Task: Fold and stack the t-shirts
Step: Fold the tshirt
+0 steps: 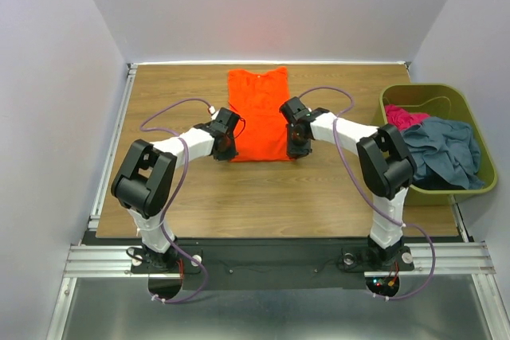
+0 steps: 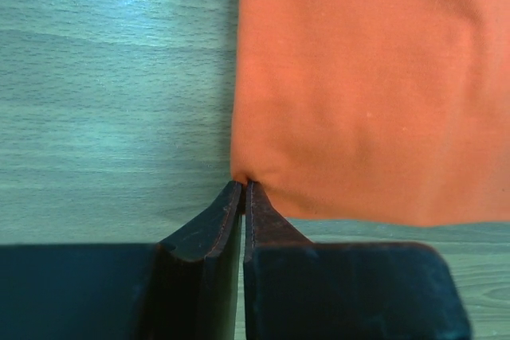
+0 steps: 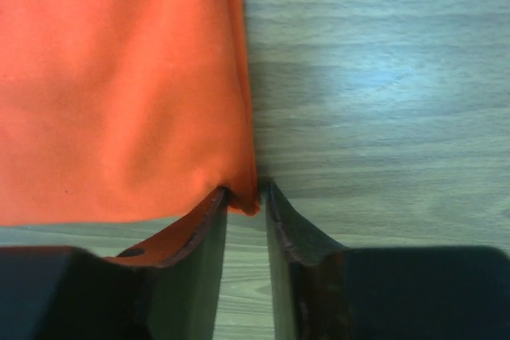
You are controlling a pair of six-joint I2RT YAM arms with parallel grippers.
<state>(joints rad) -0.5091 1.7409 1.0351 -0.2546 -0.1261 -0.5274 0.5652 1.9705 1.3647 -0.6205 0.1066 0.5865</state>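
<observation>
The orange t-shirt lies flat on the table, folded into a long strip, neck end far. My left gripper is at its near left corner; in the left wrist view the gripper is shut on the corner of the orange cloth. My right gripper is at the near right corner; in the right wrist view the gripper is open a little, with the corner of the orange cloth between its fingers. The blue-grey t-shirt and the magenta-pink t-shirt lie crumpled in the tub.
The olive-green tub stands at the table's right edge, beside the right arm. White walls close in the table at the back and both sides. Bare wooden table shows between the shirt and the arm bases.
</observation>
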